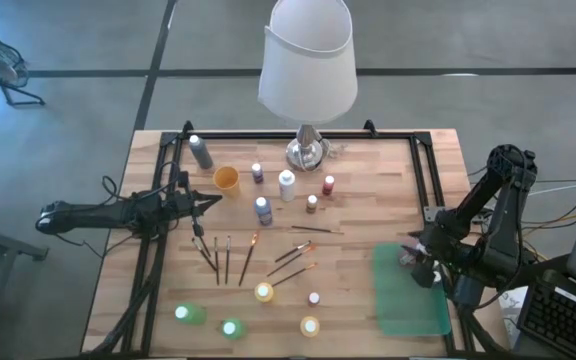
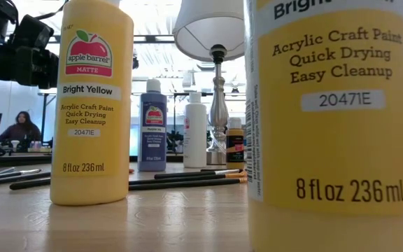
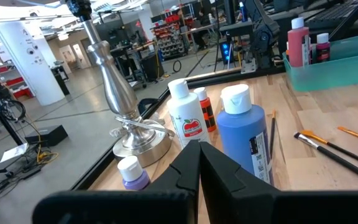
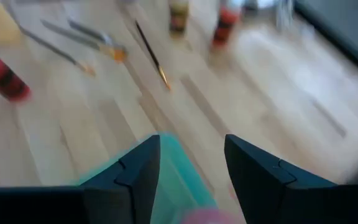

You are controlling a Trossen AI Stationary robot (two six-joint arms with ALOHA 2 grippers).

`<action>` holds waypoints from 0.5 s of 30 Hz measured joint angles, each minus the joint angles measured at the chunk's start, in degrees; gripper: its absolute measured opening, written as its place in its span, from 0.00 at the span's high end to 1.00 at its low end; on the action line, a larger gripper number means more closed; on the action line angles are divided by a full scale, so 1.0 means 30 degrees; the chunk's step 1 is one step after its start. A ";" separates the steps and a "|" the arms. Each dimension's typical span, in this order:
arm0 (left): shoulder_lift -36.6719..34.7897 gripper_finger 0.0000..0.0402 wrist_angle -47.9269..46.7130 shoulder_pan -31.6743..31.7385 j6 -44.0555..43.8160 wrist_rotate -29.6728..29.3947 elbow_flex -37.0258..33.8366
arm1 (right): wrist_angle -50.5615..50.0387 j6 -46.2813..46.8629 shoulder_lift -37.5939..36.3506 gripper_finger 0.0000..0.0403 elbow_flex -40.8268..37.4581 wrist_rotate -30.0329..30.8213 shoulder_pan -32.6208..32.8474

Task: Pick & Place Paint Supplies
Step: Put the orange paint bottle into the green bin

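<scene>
**Right tool open over the green tray, left tool closed by the bottles**

Right tool (image 1: 426,262), dark and two-fingered: spread open at the far-left corner of the flat green rectangular tray (image 1: 410,300), empty between the fingers (image 4: 132,177). Just beside it, at the tray's far side, a pink-red bottle with white cap (image 3: 297,43) plus a smaller dark one, standing inside the tray wall.

Left tool (image 1: 208,203): closed, fingertips pressed together, gripping nothing. Poised low over the light wooden bench (image 1: 358,210), left of centre, pointing toward the blue paint bottle with white cap (image 1: 264,210), near it but apart.

Beyond the blue bottle: a white bottle (image 1: 287,185), a small purple bottle (image 1: 257,173), a red bottle (image 1: 328,185), a brown one (image 1: 311,203), all upright in front of the silver base of the tall lamp with white shade (image 1: 308,60). Farther left, an orange-yellow cup (image 1: 226,179) and a grey bottle (image 1: 200,152).

Mid-bench: thin dark-handled paintbrushes (image 1: 228,258), lying flat, fanned, some with orange tips (image 3: 309,137).

Near edge: two yellow bottles (image 1: 264,292), two green bottles (image 1: 190,314), one small white-capped bottle (image 1: 314,298), well apart from the tray.
</scene>
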 joint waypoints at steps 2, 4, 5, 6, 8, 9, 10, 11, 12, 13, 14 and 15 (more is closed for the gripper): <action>0.0002 0.97 0.0005 0.0000 0.0002 -0.0007 0.0007 | 0.0022 -0.0798 0.0000 0.59 0.0561 0.1227 -0.0233; 0.0002 0.97 0.0004 0.0000 0.0001 -0.0001 0.0007 | 0.0078 -0.1661 0.0007 0.61 0.1189 0.2125 -0.0557; 0.0001 0.97 0.0005 0.0000 0.0002 -0.0005 0.0007 | 0.0107 -0.2062 0.0007 0.61 0.1537 0.2456 -0.0788; 0.0000 0.97 0.0003 0.0000 -0.0001 -0.0005 0.0005 | 0.0143 -0.2516 0.0007 0.62 0.1877 0.2648 -0.1050; 0.0002 0.97 0.0001 0.0015 -0.0002 -0.0007 0.0004 | 0.0292 -0.3631 0.0007 0.63 0.2494 0.2690 -0.1619; 0.0002 0.97 0.0005 0.0015 0.0001 -0.0007 0.0007 | 0.0452 -0.4395 0.0007 0.64 0.2735 0.2696 -0.1955; 0.0002 0.97 0.0005 0.0015 0.0002 -0.0001 0.0000 | 0.0760 -0.5358 0.0007 0.65 0.2950 0.2696 -0.2344; -0.0005 0.97 0.0005 0.0014 0.0002 -0.0007 0.0007 | 0.1198 -0.6399 0.0007 0.65 0.3163 0.2644 -0.2740; -0.0001 0.97 0.0001 0.0011 -0.0001 0.0000 0.0003 | 0.1695 -0.7491 0.0007 0.66 0.3341 0.2603 -0.3171; -0.0001 0.97 0.0001 0.0008 -0.0004 -0.0003 0.0007 | 0.2257 -0.8633 0.0007 0.67 0.3478 0.2583 -0.3608; 0.0002 0.97 0.0004 0.0007 0.0002 -0.0007 0.0007 | 0.2921 -0.9885 0.0007 0.67 0.3591 0.2577 -0.4042; -0.0004 0.97 0.0004 0.0007 -0.0003 -0.0006 0.0007 | 0.3639 -1.1208 0.0007 0.68 0.3655 0.2571 -0.4471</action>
